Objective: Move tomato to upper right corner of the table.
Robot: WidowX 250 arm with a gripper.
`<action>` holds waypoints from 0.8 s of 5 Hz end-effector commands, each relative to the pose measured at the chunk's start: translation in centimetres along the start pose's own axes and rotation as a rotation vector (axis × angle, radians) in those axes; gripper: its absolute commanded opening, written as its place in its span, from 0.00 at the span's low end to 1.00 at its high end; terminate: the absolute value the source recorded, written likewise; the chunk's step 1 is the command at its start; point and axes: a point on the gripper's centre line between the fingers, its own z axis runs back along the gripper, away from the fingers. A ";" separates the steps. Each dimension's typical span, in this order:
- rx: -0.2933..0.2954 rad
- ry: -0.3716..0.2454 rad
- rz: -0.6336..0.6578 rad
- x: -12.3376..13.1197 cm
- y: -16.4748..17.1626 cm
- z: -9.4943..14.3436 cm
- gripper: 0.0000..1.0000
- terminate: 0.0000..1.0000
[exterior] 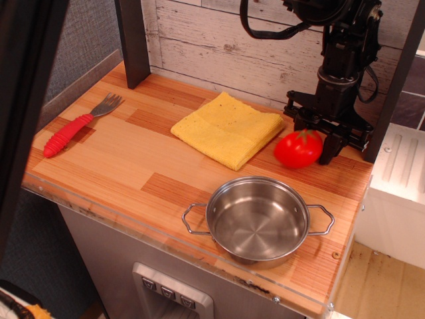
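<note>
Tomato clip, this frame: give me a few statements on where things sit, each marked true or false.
1. The tomato lies inside the steel pot. False: the pot is empty; the tomato sits on the table behind it.
2. The hand is at the tomato near the table's far right corner. True.
3. The yellow cloth lies left of the tomato. True.
4. The red-handled fork rests on the cloth. False: it lies apart, near the left edge.
5. The pot is tipped over. False: it stands upright.
</note>
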 end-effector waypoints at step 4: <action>0.011 -0.244 0.068 -6.1 3.6 11.8 1.00 0.00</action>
